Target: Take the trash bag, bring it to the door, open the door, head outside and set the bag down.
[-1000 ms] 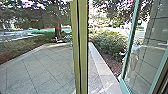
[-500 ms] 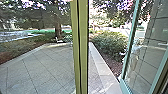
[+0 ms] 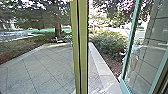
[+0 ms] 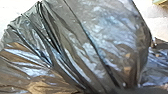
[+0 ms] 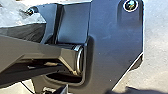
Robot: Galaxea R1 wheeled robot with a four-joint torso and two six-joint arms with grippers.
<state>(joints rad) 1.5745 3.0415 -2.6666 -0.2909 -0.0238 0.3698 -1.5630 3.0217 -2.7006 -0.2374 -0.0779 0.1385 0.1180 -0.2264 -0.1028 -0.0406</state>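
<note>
Pale ground (image 4: 12, 10), dark trash bag (image 4: 75, 47) close by left claw (image 4: 142, 90), its grip impossible to tell

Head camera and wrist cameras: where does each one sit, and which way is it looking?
Head: high on the robot, looking forward and down past an olive-green upright post to a grey paved yard.
Left wrist: on the left arm, looking closely at a shiny, dark plastic trash bag.
Right wrist: on the right arm, facing the robot's own wide dark plate and jointed bar.
Not shared: only the left wrist view catches that bag.
</note>
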